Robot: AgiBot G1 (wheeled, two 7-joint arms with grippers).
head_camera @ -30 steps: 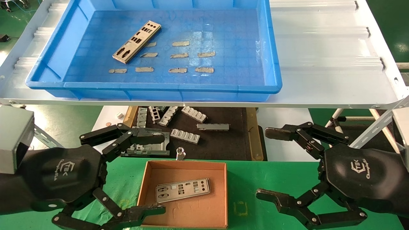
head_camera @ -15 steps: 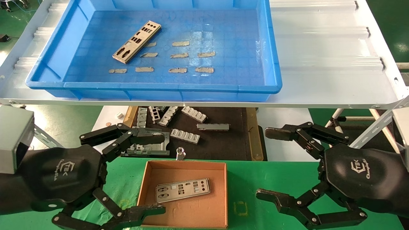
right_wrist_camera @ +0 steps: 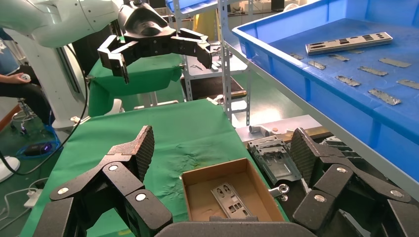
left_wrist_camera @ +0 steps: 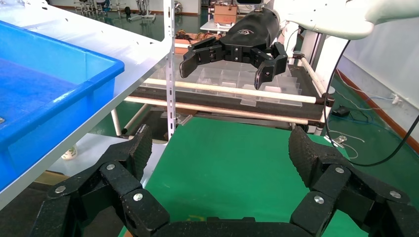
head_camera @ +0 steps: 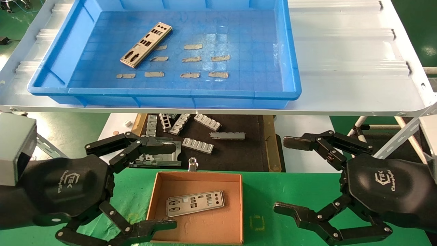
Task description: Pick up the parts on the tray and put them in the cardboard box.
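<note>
Nothing has changed over the last second: both hands and every part sit exactly where they were, so you're looking at a pause between cycles, not a move.

Landmark is the cardboard box (head_camera: 196, 206), low on the green bench (head_camera: 273, 191). One part (head_camera: 195, 203) already lies flat inside it, slightly tilted, near the middle of the floor. Second part (head_camera: 146, 44) is still in the tray (head_camera: 164, 94), well beyond the box on the raised white shelf (head_camera: 341, 68), lying diagonally toward the tray's left side among small tan tape strips (head_camera: 201, 58).

Left hand (head_camera: 143, 186) hovers just left of the box, fingers spread wide apart, holding nothing; its lower fingertip overlaps the box's near-left corner in the head view, and you can't tell if it touches. Right hand (head_camera: 290, 174) sits to the right of the box, clear of it, fingers also wide apart and empty.

Between box and shelf, lower down, a dark mat (head_camera: 232, 150) carries ribbed grey brackets (head_camera: 198, 145); these aren't task parts, ignore them.

Judgement: task is roughly half done, one part in, one left. You'd expect the left hand to go next, since the remaining part lies on its side of the tray. It's thin and flat on the grid floor, so getting a finger under an edge looks like the tricky bit.
</note>
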